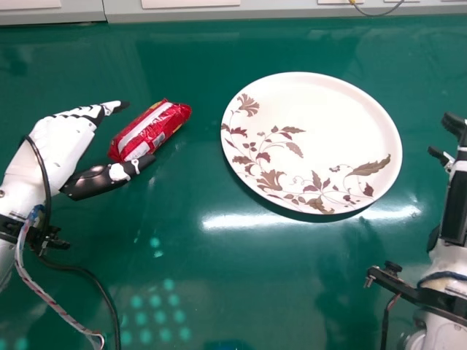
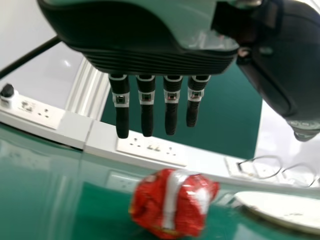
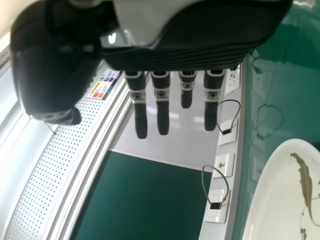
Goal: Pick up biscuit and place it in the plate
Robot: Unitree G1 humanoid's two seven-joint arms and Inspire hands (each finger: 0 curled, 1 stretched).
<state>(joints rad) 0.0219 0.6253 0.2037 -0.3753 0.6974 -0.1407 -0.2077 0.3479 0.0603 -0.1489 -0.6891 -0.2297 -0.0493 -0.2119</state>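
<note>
The red biscuit packet (image 1: 151, 131) lies tilted on the green table, left of the white plate (image 1: 314, 138) with its brown leaf pattern. My left hand (image 1: 55, 142) is open just left of the packet, its thumb near the packet's front end and its fingers beside the far-left side. In the left wrist view, the straight fingers of the left hand (image 2: 171, 105) show, with the packet (image 2: 172, 202) beyond them. At the table's right side is my right hand (image 1: 456, 197). Its fingers (image 3: 162, 110) are straight in the right wrist view, and part of the plate (image 3: 285, 195) shows.
Along the table's far edge runs a white trunking (image 1: 277, 12) with sockets. A black cable (image 1: 95, 277) and a striped one hang from the left arm over the table. Loops of wire (image 3: 215, 185) stick out from the sockets.
</note>
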